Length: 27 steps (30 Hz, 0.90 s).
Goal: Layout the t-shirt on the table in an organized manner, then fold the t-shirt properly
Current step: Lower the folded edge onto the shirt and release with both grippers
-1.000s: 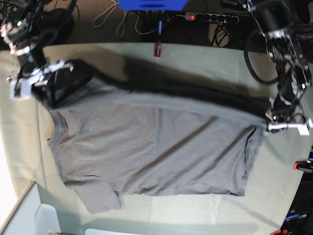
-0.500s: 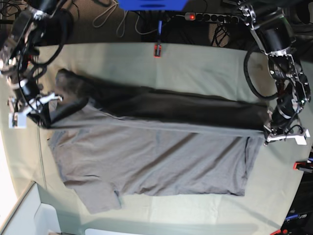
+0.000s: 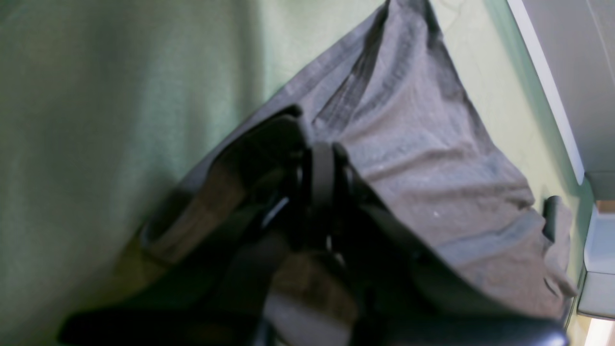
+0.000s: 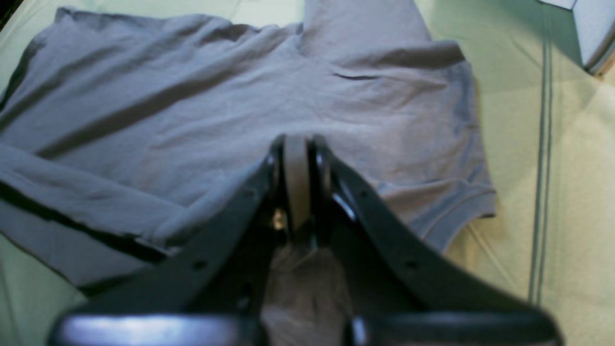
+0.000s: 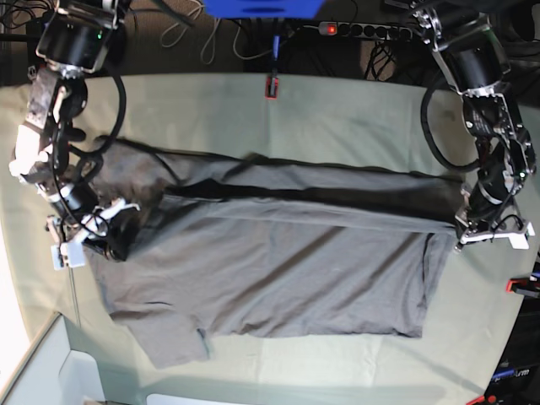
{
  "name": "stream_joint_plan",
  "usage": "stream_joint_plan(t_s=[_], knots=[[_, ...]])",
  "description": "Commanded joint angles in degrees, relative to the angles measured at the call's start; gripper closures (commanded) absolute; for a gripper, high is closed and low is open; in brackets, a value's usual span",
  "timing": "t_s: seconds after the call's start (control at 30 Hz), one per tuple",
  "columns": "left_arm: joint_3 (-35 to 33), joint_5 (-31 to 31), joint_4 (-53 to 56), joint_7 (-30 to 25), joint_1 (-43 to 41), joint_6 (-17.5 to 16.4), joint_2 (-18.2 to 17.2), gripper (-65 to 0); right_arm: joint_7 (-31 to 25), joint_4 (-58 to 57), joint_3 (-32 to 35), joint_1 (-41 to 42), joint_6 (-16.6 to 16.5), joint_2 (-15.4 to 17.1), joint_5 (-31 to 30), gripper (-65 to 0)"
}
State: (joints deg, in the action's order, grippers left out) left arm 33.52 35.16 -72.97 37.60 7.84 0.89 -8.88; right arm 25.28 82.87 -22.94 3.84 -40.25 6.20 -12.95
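Base view: the t-shirt (image 5: 278, 270) shows no readable writing or label.

You saw the t-shirt (image 5: 270, 261) spread on the table (image 5: 354, 110) (top edge folded over), both grippers pinching its opposite ends.

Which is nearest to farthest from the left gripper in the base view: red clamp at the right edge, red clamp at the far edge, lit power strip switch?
From the left gripper:
1. Right-edge red clamp, just below it.
2. Power strip switch, far side.
3. Far-edge red clamp, centre.
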Motion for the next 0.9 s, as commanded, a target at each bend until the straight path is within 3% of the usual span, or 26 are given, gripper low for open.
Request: stream_joint_plan(t_s=[0.0,0.37,0.87], knots=[[0.11,0.49,-0.92,-0.99,1.09,-0.58,-0.92,-0.1,-1.59,0.07,-0.14,1.57,0.25,0.70,-1.16,0.0],[0.11,0.49,1.36,-1.08,1.53,-0.67,-1.88,-0.1,-1.67,-5.82,-0.05,9.22,0.25,-1.49,11.85,0.0],[0.11,0.49,4.35,-1.08,3.90,-0.67,-2.68,-0.3,-1.59,-7.75,0.21,10.45,0.25,-2.81,12.12,0.0]])
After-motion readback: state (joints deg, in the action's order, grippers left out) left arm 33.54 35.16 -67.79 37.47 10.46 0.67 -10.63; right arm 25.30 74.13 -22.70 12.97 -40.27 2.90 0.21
